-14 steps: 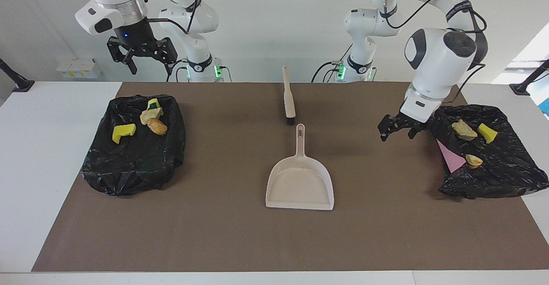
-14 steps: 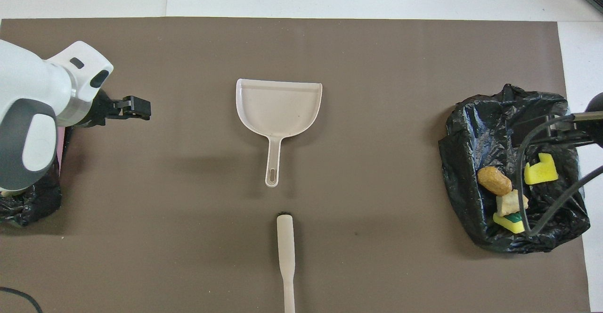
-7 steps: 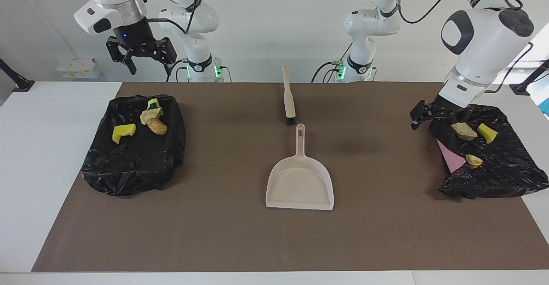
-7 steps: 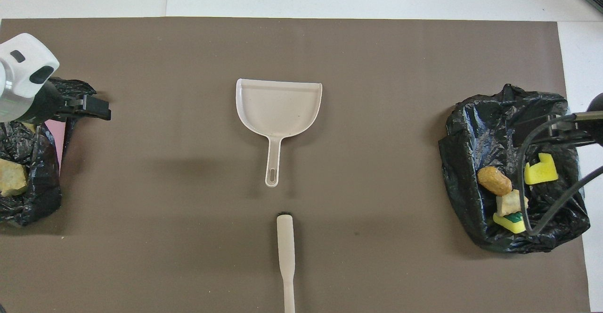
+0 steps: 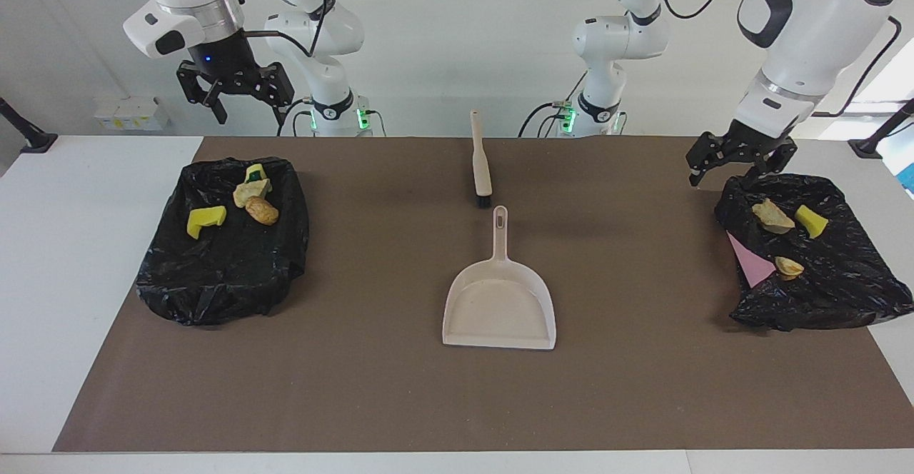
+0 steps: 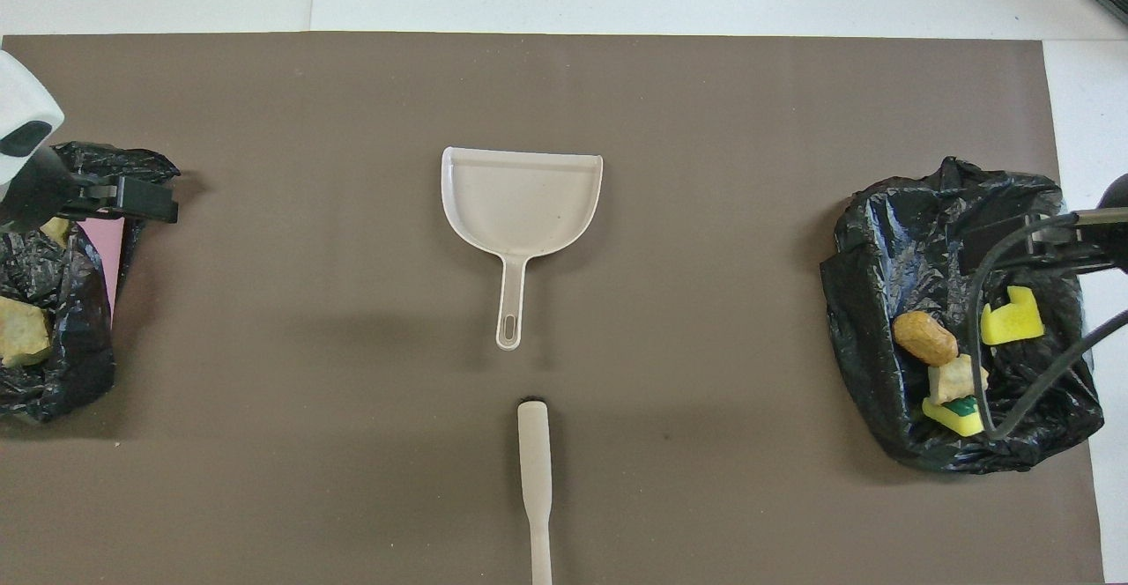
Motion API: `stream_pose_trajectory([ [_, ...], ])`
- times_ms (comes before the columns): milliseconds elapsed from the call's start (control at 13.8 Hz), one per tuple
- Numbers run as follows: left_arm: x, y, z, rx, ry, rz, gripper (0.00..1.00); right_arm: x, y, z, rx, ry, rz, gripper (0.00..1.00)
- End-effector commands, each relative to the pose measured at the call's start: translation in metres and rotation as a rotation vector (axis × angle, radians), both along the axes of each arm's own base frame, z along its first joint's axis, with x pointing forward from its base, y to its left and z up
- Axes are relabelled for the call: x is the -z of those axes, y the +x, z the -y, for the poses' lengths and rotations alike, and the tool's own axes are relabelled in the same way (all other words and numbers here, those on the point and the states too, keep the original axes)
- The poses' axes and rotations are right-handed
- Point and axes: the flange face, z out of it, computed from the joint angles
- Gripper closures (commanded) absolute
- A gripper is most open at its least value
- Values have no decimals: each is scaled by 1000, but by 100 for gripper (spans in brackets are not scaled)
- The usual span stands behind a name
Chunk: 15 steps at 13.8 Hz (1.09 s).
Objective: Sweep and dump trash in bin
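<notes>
Yellow sponge bits and tan rock-like lumps, i.e. the trash [image 5: 246,199], were already all in the bins as far as I could see. Four pieces sat in the bin [image 5: 221,274] toward the right arm's end from the dustpan [image 5: 500,310], and three more [image 5: 782,235] sat in the second bin [image 5: 821,295] toward the left arm's end. None lay on the mat [image 5: 371,381] around the dustpan.

Handling-wise, I'd guess the sponge chunks were light and squishy, so easy to pinch anywhere, though they'd probably bounce off a brush. The lumps looked stiffer and rounder and would likely roll, so better pushed than pinched.

The brush [image 5: 480,160] lay just on the robot side of the dustpan, bristles nearly touching the dustpan's handle tip, both empty and untouched. I'd take the brush by its long handle and the dustpan by its handle too.

The left end effector [image 5: 739,163] hung with fingers apart, holding nothing, over the edge of the second bin nearest the dustpan. The right end effector [image 5: 235,96] waited high up over the first bin, fingers apart too. The crinkly bin liners looked like the only snag risk, plus a pink sheet [image 5: 750,263] poking out of the second bin.
</notes>
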Motion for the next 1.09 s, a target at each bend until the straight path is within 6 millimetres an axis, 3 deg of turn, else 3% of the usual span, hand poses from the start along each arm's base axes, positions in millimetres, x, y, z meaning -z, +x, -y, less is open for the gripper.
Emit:
stream_pose_trajectory([
  [0, -14, -17, 3, 21, 22, -43, 0, -1, -3, 4, 24, 22, 7, 0],
  [435, -19, -23, 3, 20, 24, -89, 0, -1, -4, 4, 26, 22, 6, 0],
  [653, -39, -25, -3, 11, 28, -119, 0, 1, -4, 4, 26, 22, 1, 0],
  [1016, -38, -24, -2, 13, 30, -123, 0, 1, -4, 4, 26, 22, 1, 0],
])
